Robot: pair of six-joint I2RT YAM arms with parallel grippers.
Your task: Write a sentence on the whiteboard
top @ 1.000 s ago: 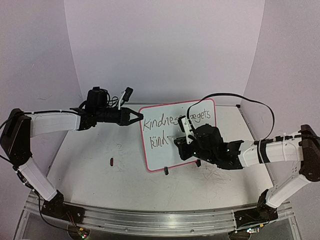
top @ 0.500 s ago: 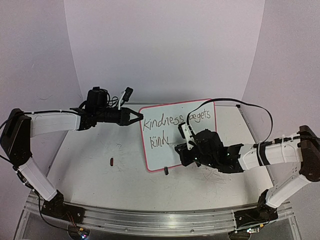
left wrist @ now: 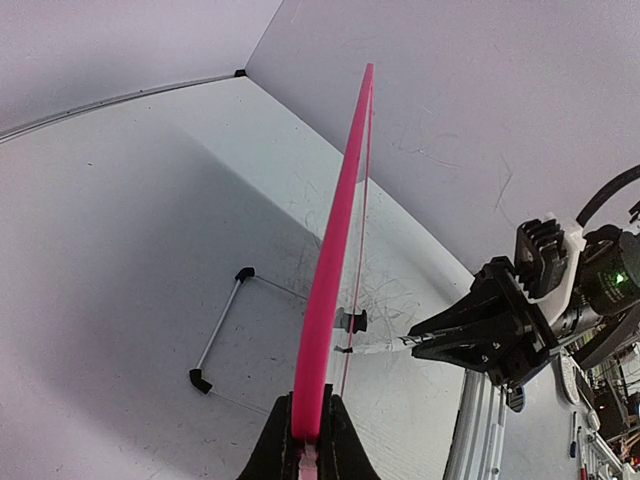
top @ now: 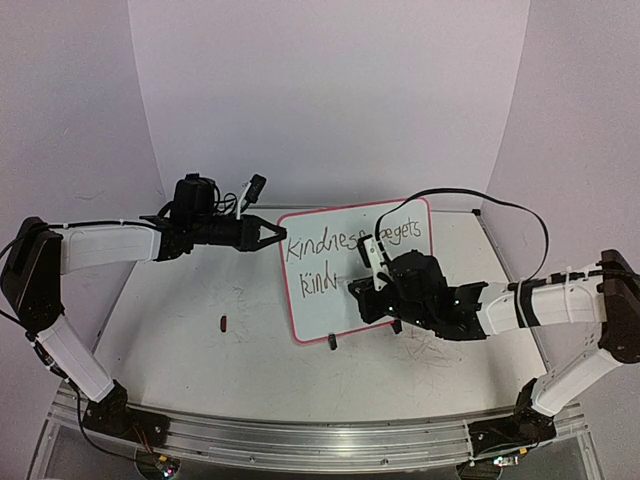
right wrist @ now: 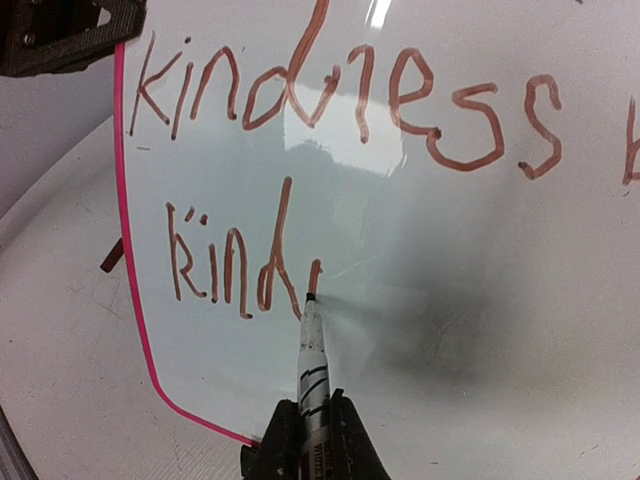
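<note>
White table [top: 200, 350], left fingers [left wrist: 338, 452] clamping whiteboard [top: 320, 305] edge, right fingers [right wrist: 355, 460] holding marker [right wrist: 312, 370] against it

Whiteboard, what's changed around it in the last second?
The right gripper, shut on the marker, dipped toward the whiteboard's lower edge, then rose back, its tip touching just after "kind" in the sentence. The left gripper stays clamped on the whiteboard's edge, and the whiteboard itself hasn't moved.
</note>
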